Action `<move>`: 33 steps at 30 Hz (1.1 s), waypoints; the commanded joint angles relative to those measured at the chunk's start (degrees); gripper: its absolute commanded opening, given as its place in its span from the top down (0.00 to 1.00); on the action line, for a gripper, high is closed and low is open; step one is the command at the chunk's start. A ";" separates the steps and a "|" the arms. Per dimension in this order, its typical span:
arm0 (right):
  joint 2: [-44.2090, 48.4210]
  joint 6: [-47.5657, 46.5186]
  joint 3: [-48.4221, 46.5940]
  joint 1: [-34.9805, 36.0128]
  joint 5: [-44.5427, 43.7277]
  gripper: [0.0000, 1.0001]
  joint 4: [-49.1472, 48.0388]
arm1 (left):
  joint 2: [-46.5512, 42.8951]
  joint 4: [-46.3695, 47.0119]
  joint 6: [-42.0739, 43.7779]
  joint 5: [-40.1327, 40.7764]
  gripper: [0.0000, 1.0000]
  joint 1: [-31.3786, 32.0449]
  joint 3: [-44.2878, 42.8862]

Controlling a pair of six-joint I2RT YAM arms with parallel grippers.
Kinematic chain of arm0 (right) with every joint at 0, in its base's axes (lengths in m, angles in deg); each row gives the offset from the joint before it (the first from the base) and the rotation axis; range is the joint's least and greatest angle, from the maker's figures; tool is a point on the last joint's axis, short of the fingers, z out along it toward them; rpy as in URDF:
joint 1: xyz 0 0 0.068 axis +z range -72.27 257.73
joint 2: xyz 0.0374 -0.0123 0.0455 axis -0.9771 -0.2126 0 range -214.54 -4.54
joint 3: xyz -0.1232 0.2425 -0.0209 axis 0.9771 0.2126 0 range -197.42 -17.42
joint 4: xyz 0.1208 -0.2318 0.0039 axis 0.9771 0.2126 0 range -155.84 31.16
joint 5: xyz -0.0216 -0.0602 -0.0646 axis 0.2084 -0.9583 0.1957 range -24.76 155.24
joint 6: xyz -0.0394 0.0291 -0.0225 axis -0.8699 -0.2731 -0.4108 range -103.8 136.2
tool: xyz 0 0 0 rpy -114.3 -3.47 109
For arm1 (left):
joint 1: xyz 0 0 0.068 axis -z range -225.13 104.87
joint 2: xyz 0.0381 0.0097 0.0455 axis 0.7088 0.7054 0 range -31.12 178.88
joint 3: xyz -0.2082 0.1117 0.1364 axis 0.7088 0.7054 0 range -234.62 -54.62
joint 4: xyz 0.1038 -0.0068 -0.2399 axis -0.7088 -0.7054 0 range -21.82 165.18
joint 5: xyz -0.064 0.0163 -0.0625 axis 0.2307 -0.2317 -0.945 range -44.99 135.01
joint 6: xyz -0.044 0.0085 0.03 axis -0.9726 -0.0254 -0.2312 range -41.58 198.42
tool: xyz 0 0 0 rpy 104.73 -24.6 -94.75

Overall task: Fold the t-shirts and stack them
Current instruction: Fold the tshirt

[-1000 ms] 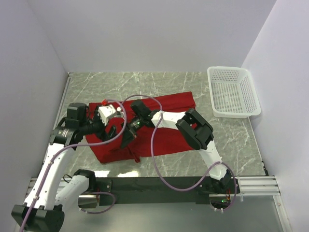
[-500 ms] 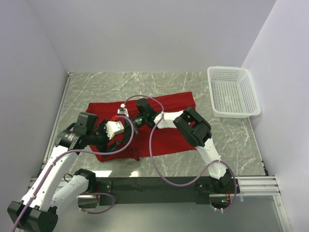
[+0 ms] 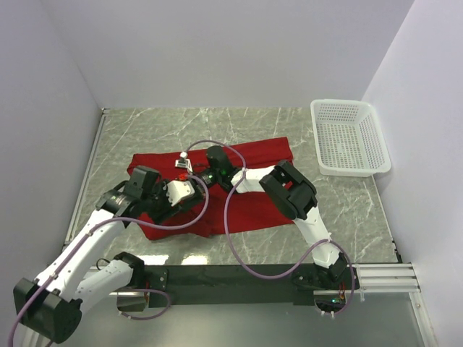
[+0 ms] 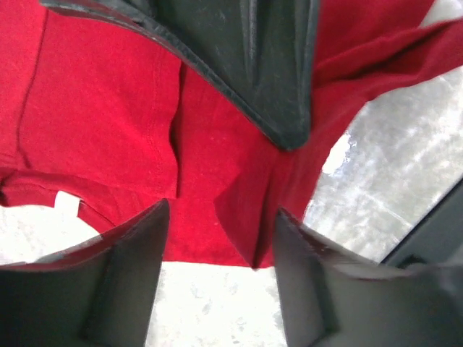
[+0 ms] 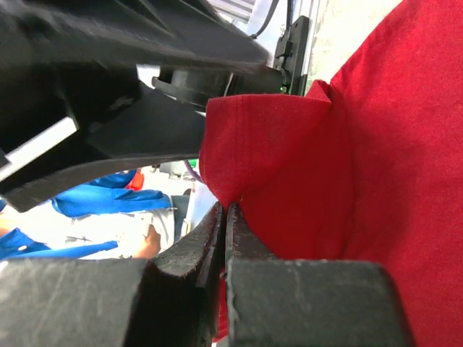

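One deep red t-shirt [image 3: 257,155] on the marble table [image 3: 145,130], spread mostly flat across the middle. Long axis left to right, right end set a little farther back than the left. Rumpled and partly doubled over along the near-left edge. Collar end not clear from above; small white neck tag [image 4: 69,203] at the cloth's edge, seen only from the left wrist.

Right gripper [image 3: 205,178] over the shirt's middle, arm reaching in from the right, elbow bent and raised, wrist turned leftward. Clamped tight on a raised peak of the red cloth: plain from the right wrist [image 5: 226,217], with the t-shirt [image 5: 391,181] filling the right of that view, but hidden under the arms from above.

Left gripper [image 3: 192,192] just beside it on the near-left, arm bent in from the left, forearm low over the cloth. Jaws well apart from the left wrist [image 4: 221,210], straddling a soft ridge of t-shirt [image 4: 101,123], gripping nothing.

White mesh basket [image 3: 351,137] at the table's far right, well apart from the shirt. Purple cable [image 3: 230,217] looping over the red cloth between the two arms
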 commanded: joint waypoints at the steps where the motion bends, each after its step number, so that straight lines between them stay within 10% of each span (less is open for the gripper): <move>1: 1.38 0.72 0.56 -0.27 1.18 1.00 -3.38 | 1.80 4.61 0.35 5.46 0.59 1.73 0.26; 5: 1.64 -0.51 0.39 -0.27 1.01 1.00 -1.97 | 2.06 3.65 0.44 6.96 0.95 2.09 -1.15; 8: 1.82 -3.14 -0.31 -0.18 1.01 0.99 1.19 | 1.45 1.89 0.79 6.09 1.00 2.18 -1.59; 10: 2.69 -9.16 -1.62 -0.36 0.92 0.74 7.82 | 0.66 0.58 1.14 4.94 1.00 2.26 -1.24; 12: 3.92 -20.74 -4.52 -1.06 -0.83 0.50 21.77 | -0.57 -0.04 1.41 4.33 1.00 2.26 -0.89; 13: 4.89 -41.69 -10.62 -2.11 -3.27 0.37 46.21 | -1.01 -0.40 1.32 3.71 1.00 2.26 -0.54; 16: 7.34 -72.04 -21.40 -2.82 -21.18 0.30 77.74 | -2.94 -1.01 1.32 2.66 1.00 2.18 -0.01; 28: 49.14 -108.12 28.22 -9.23 -58.72 0.16 70.02 | -2.95 -2.33 1.67 -1.65 1.00 2.26 -1.24; 33: 58.75 -120.10 40.45 -21.06 -59.81 0.22 76.68 | -3.65 -2.86 1.67 -2.71 1.00 2.35 -0.89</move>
